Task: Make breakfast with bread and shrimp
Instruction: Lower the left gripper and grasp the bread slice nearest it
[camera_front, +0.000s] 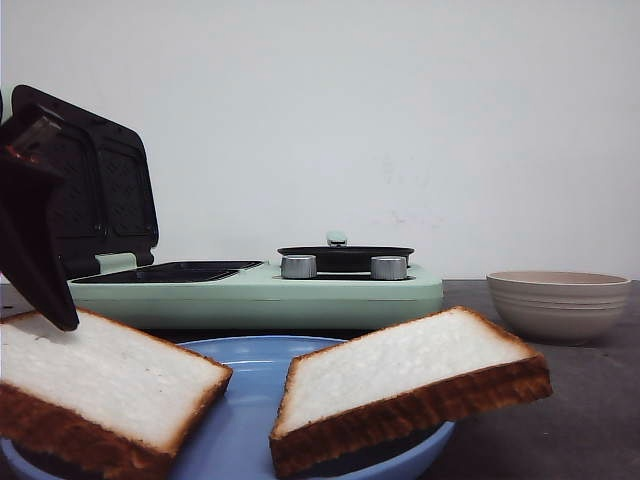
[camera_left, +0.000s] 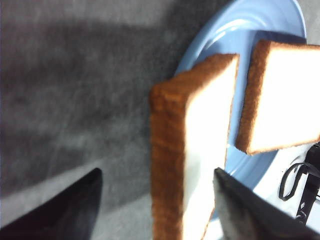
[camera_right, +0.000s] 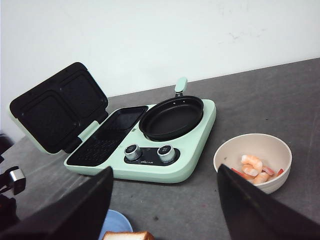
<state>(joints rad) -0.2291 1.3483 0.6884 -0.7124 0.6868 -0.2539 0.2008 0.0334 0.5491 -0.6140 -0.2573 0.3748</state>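
I have the left gripper (camera_left: 155, 200) spread wide around the near bread slice (camera_left: 192, 150) on the blue plate (camera_left: 270, 25), not clenched yet. The right gripper (camera_right: 165, 205) hangs released. Shrimp (camera_right: 254, 169) wait in the bowl (camera_right: 235, 150) beside the plate, ready for the sandwich maker (camera_right: 190, 165).

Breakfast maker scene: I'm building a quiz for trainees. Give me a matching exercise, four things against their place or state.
Things:
1. shrimp
2. bread
3. frying pan
4. sandwich press lid

Place or state:
A. swung open
B. in the beige bowl
C. on the blue plate
D. on the green breakfast maker, behind two knobs

Pairs: 1-B, 2-C, 3-D, 4-A
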